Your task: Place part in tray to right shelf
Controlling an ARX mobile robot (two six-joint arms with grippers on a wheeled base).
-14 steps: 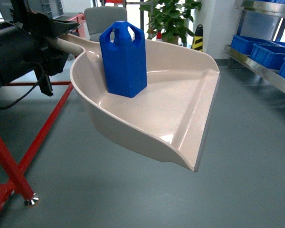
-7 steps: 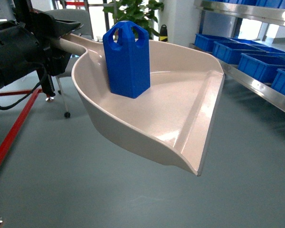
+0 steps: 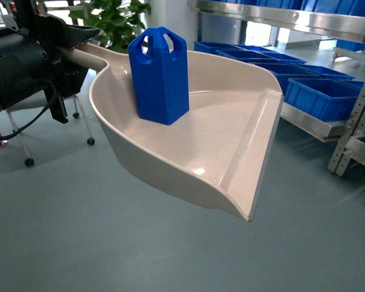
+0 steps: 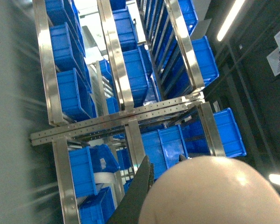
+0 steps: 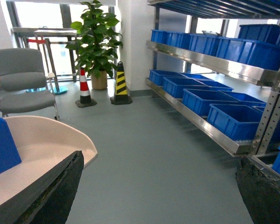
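The blue part (image 3: 161,73) stands upright at the back of the beige tray (image 3: 231,140), which hangs in the air above the floor. My left gripper (image 3: 73,52) is shut on the tray's handle at the upper left. In the left wrist view that gripper (image 4: 165,163) clamps the rounded beige handle end (image 4: 214,191). The right shelf (image 3: 304,21) with blue crates (image 3: 319,94) stands to the right of the tray. My right gripper (image 5: 158,186) is open over bare floor, with the tray (image 5: 42,140) and part (image 5: 2,149) to its left.
A steel shelf upright (image 3: 356,121) stands at the right edge. A potted plant (image 5: 95,42), two striped cones (image 5: 121,84) and a grey chair (image 5: 21,84) are at the back left. Grey floor lies between tray and shelf.
The whole view has swung right: the shelf and crates are nearer and larger, the plant has slid left, the red frame is almost out of view. Tray and part hold their place.
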